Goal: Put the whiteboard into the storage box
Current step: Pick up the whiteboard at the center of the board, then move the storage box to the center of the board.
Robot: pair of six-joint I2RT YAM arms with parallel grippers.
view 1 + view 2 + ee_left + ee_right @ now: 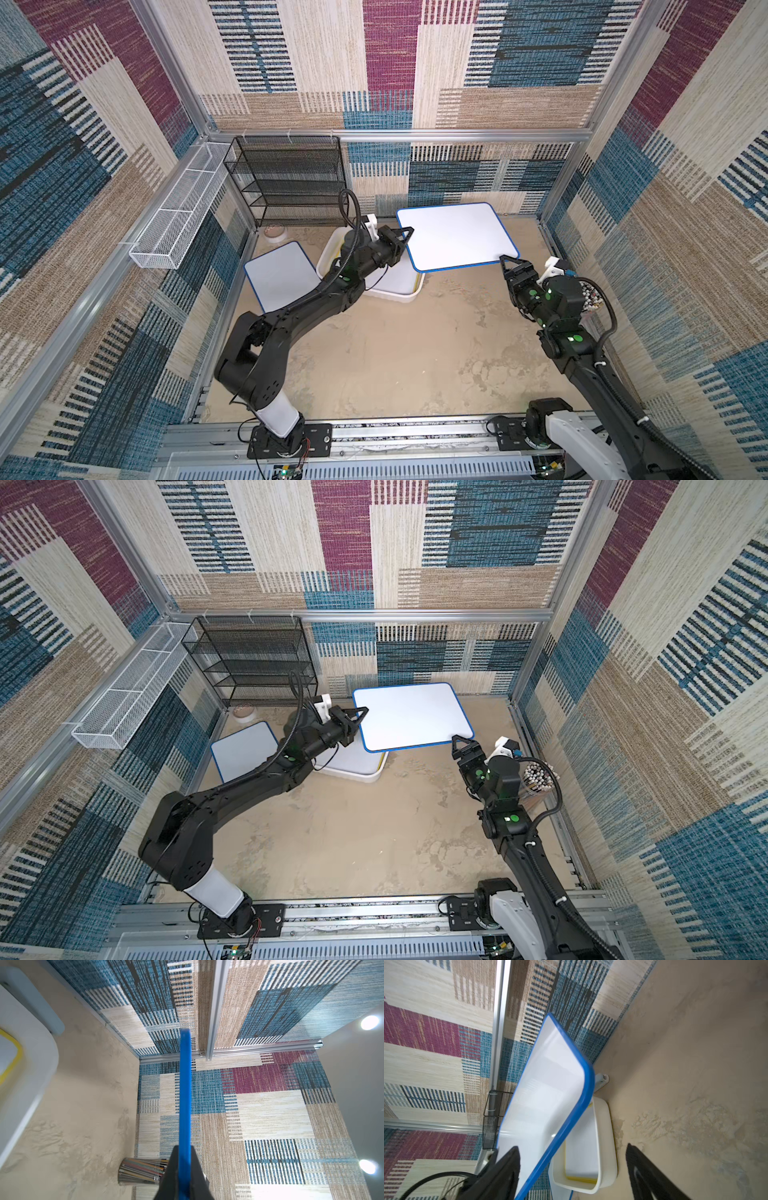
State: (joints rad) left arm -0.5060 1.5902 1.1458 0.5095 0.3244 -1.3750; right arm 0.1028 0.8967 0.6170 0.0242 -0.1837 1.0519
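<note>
The left gripper (pixel 406 232) clamps the whiteboard (pixel 457 237) by its left edge, in the air over the storage box (pixel 390 296) and its right edge; the right gripper (pixel 508 261) stands released, jaws apart, at its near right corner

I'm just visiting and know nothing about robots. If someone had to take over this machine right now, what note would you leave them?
Left gripper: shut on the left edge of the blue-framed whiteboard, holding it in the air.
Right gripper: open, jaws either side of the board's near right corner, not clamping.
Storage box: partly beneath the held board; a yellow-edged board lies inside.
Done: the whiteboard is lifted and overlaps the box.
Left: centre it over the box, lower it in, release.
</note>
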